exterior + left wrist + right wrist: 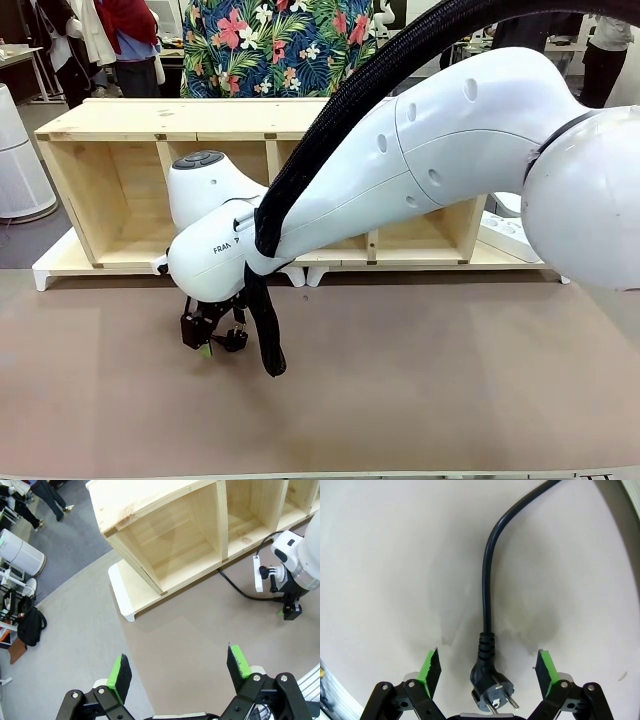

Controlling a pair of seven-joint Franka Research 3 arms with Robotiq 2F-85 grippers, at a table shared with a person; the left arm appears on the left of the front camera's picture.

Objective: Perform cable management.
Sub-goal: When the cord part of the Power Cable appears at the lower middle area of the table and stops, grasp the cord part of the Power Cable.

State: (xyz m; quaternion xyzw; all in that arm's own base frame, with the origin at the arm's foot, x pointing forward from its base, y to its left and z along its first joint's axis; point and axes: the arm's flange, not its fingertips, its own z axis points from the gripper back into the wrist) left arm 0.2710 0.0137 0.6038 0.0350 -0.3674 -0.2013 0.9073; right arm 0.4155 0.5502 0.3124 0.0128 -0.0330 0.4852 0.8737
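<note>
While the right gripper [489,655] hangs just above the pale brown tabletop [385,555], its green-padded fingers [433,666] stand wide apart, holding nothing. At the bottom centre of the right wrist view, the small black angled plug [490,685] lies between the pads, clear of both. From it the long, thin, black flexible cable [487,595] runs to the upper right. The left gripper [178,652] is spread wide and empty at the lower edge of its own view, with the cable at the right, before the light wooden shelf unit [165,535].

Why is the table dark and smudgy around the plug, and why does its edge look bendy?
Right wrist view: the smudges look like soft shadows from the right pincer standing around the cable plug. Right wrist view: the wide lens bows the table edge.
</note>
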